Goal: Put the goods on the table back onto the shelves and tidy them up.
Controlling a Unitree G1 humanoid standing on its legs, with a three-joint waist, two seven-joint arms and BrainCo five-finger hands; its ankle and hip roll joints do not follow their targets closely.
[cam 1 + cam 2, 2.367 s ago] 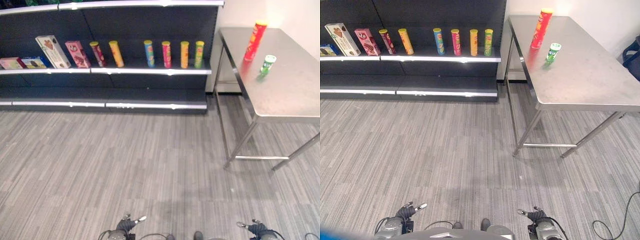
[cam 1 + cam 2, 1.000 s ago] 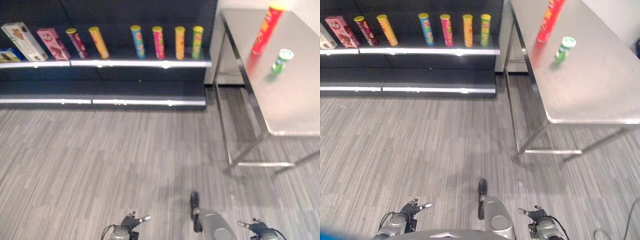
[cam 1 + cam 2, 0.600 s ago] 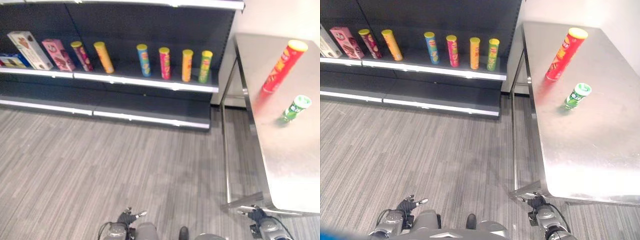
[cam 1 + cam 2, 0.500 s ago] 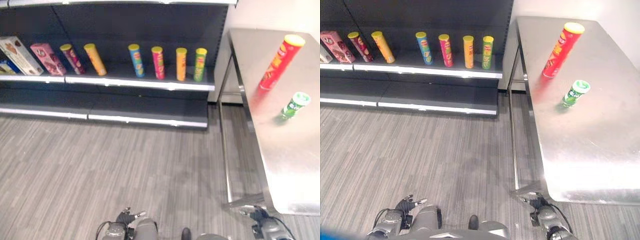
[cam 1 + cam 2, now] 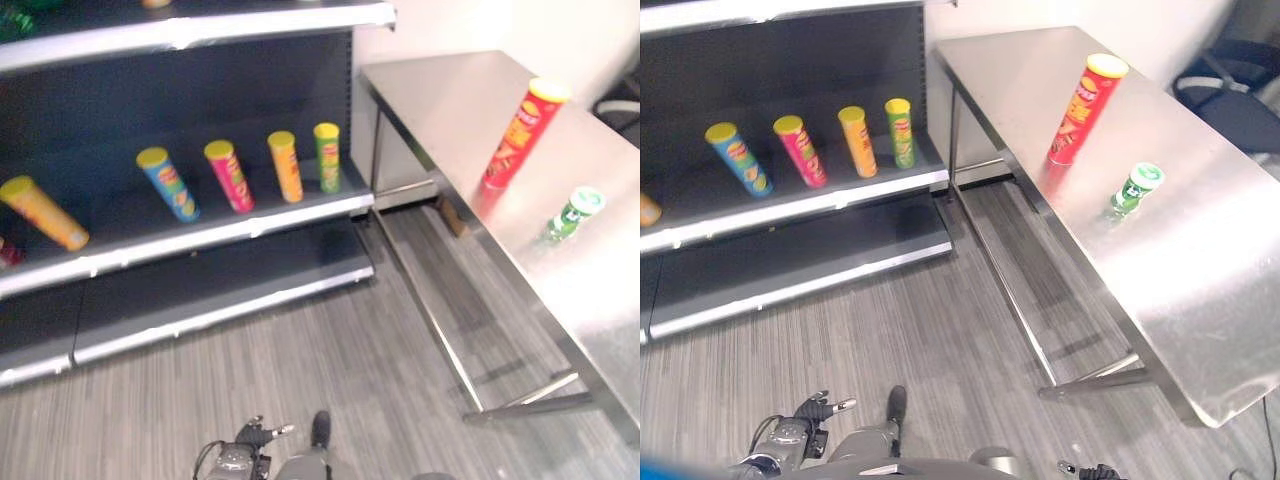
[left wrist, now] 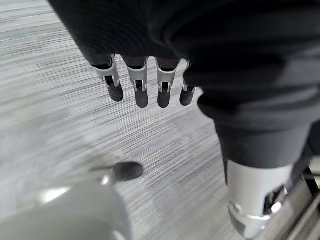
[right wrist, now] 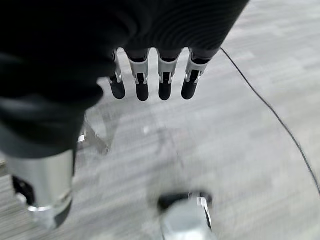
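The tall can is red with a yellow lid. At about four o'clock from it, the small can is green with a pale green-and-white lid. The table is shiny silver. The shelves are dark with silver edges. On them stand a blue can, a pink can, an orange can and a green can, all with yellow lids. The floor is grey with thin stripes.
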